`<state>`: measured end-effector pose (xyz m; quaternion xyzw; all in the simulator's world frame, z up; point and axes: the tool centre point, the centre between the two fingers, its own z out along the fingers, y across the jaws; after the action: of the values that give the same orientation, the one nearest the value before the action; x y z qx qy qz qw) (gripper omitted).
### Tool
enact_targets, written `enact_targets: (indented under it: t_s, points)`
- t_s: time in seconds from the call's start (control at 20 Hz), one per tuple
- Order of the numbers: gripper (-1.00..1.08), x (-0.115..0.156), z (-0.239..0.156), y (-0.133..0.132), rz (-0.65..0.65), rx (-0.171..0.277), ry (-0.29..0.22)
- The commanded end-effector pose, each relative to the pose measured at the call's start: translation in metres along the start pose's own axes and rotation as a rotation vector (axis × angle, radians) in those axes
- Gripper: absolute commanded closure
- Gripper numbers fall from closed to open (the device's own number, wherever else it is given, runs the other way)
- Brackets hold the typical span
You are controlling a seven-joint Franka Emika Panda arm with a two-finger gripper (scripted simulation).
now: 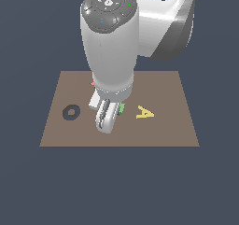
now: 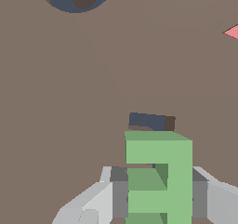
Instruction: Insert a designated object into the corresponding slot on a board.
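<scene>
So the green E [image 2: 160, 181] is clamped between my end effector [image 2: 158, 193] pads, held just over the board [image 1: 163, 86]. The dark slot [image 2: 151, 121] peeks out right past the E's edge, mostly hidden under it. Looks like I'm mid-insertion, lining up. Next I'd guess a small nudge toward the slot, matching the arms, then straight down. The O recess [image 1: 71, 112] and yellow A [image 1: 144, 112] sit well off to either side.
</scene>
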<state>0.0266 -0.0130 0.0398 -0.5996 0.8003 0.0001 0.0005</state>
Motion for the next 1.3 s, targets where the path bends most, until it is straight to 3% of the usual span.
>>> enact_targets:
  t_s: [0.0, 0.8, 0.85, 1.25]
  points:
    - [1.08, 0.004, 0.000, 0.001, 0.045, 0.000, 0.000]
    - [1.08, 0.010, 0.010, 0.002, 0.100, -0.001, -0.001]
    - [-0.92, 0.010, 0.010, 0.003, 0.100, -0.001, -0.001]
    - [-0.92, 0.010, 0.010, 0.002, 0.100, -0.001, -0.001]
